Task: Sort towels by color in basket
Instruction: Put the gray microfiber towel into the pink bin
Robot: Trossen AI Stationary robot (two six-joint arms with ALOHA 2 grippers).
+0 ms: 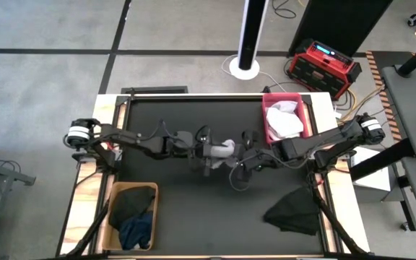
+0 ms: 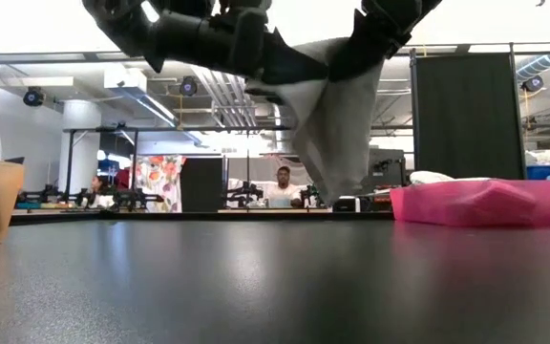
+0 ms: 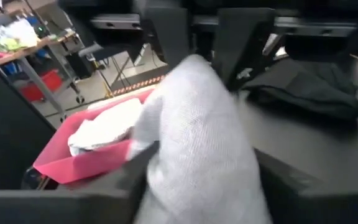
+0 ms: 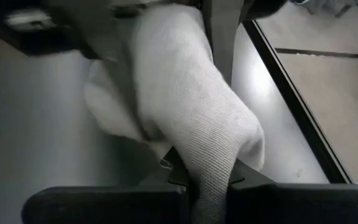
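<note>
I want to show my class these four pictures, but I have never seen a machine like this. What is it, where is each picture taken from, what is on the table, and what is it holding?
It is a robot with two dark arms at a black table. One picture looks straight down, one looks level across the tabletop, and two come from cameras on the wrists. On the table stand a pink bin holding white towels, a tan basket holding dark towels, and a loose black towel. Above the table's middle, the right gripper is shut on a light grey towel. The left gripper is at the same towel, as if handing it over.
</note>
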